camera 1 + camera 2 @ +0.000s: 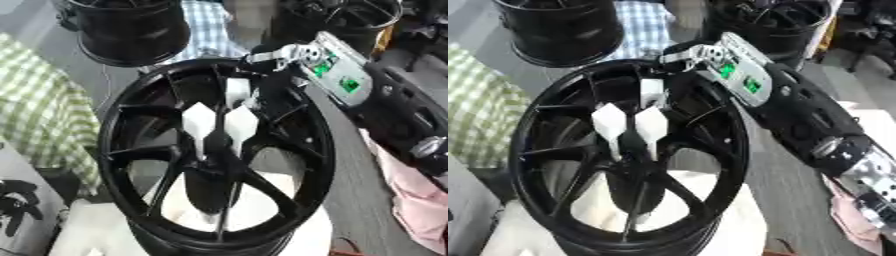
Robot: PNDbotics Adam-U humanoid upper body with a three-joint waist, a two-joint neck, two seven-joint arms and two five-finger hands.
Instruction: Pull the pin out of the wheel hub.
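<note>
Black wheel hub (131,165) — white pin (219,125), right robot hand (677,56) above.

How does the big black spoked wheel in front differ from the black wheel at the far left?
The big black spoked wheel stands tilted, its spoked face toward the camera; the far-left black wheel shows mainly its barrel side. The front wheel has the robot's right hand in its hub area by the white pins; nothing touches the far one. Both are glossy black.
</note>
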